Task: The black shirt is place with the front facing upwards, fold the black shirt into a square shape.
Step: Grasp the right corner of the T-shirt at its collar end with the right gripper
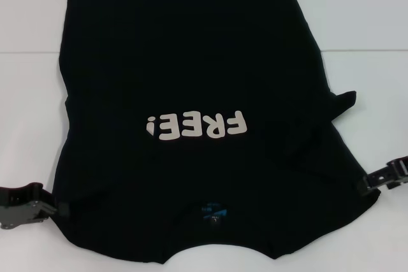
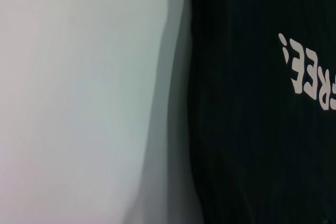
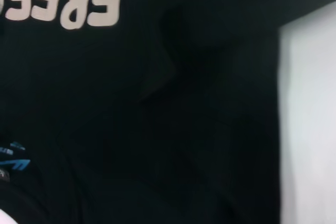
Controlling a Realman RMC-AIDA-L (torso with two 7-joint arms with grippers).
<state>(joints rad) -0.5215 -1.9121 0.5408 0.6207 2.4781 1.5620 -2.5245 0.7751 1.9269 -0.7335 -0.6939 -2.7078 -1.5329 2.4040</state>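
my left gripper [image 1: 54, 210] at eight o'clock and right gripper [image 1: 373, 181] at four flank the black shirt [image 1: 191, 62], fingers' state untellable, its length running toward twelve.

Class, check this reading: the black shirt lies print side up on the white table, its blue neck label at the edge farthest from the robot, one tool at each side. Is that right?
Not quite. In the head view the blue neck label sits at the edge of the black shirt nearest the robot, below the "FREE!" letters. The rest holds: print side up on the white table, left tool and right tool at the sides.
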